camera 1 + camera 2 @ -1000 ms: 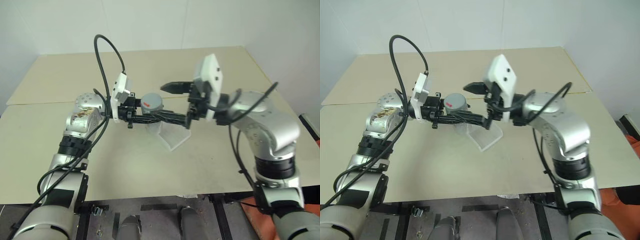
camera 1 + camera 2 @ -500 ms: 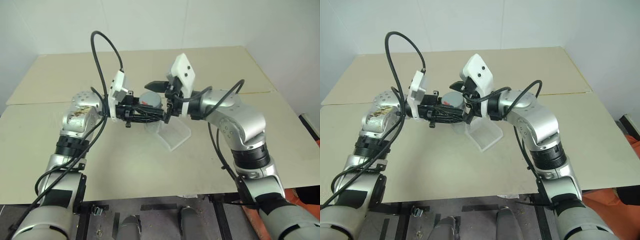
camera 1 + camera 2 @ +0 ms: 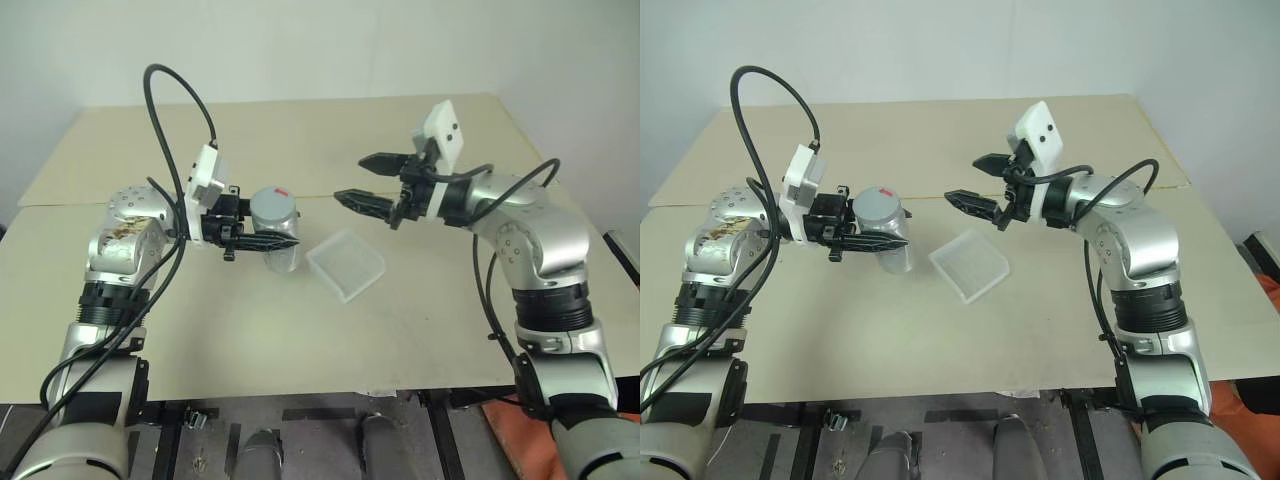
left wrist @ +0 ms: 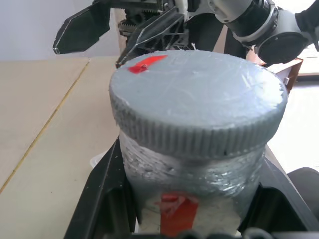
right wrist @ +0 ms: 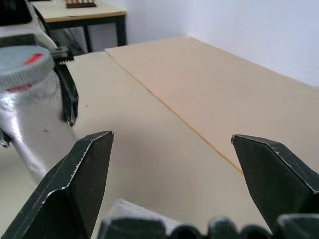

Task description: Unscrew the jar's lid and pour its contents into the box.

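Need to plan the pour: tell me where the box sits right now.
In the left eye view the box lies on the table near centre, just right of the jar held by the left gripper.

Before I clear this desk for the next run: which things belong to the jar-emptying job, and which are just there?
Part of the job:
- jar, held in the left gripper
- lid, on the jar
- box, on the table beside the jar
- right gripper, open, apart from the lid

Just there:
- table
- second table, in the right wrist view
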